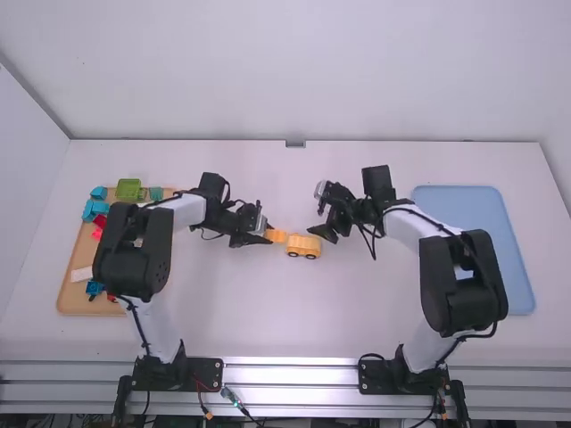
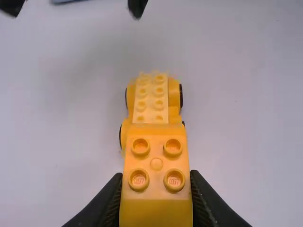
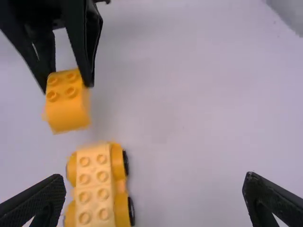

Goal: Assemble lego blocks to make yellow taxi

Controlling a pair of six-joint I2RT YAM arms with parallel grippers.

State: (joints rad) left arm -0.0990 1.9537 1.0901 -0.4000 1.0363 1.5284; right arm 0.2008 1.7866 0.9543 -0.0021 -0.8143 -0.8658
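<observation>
Near the middle of the table, my left gripper (image 1: 260,237) holds a small orange-yellow block (image 1: 277,236) just left of the wheeled yellow car base (image 1: 304,245). In the left wrist view my left gripper (image 2: 156,194) is shut on the studded block (image 2: 156,158), which overlaps the near end of the car base (image 2: 151,97). My right gripper (image 1: 325,225) is right of the base, apart from it. The right wrist view has my right gripper (image 3: 155,189) wide open, the studded car base (image 3: 97,189) nearer its left finger, and the held block (image 3: 70,101) beyond.
A wooden tray (image 1: 73,290) at the far left holds a green block (image 1: 129,189), blue and red pieces and a white piece, partly behind the left arm. A blue tray (image 1: 508,259) lies at the right, partly behind the right arm.
</observation>
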